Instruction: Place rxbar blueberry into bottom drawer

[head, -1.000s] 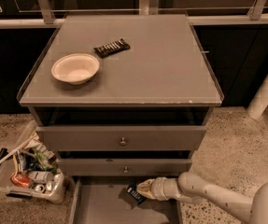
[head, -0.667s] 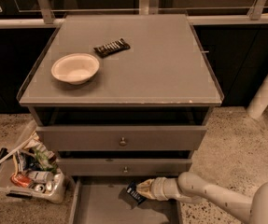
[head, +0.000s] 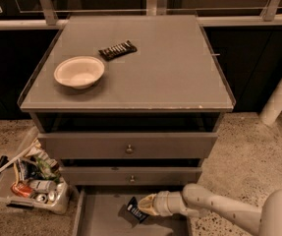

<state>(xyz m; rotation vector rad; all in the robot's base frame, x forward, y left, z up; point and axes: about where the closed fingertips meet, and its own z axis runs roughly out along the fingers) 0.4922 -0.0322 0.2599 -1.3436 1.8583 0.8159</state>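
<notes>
The snack bar (head: 133,211) is being pinched (tilted) by the gripper (head: 144,207) low over the bottom drawer (head: 100,219), probably so it drops inside when released.

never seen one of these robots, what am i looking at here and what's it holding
One camera looks down at a grey three-drawer cabinet. The pale tube from the lower right is the robot's arm. The claw at its tip is over the pulled-out bottom drawer, gripping a small dark blue snack bar, the rxbar blueberry. On the cabinet top lie a white bowl and a dark bar. A bin of clutter sits on the floor, left.
</notes>
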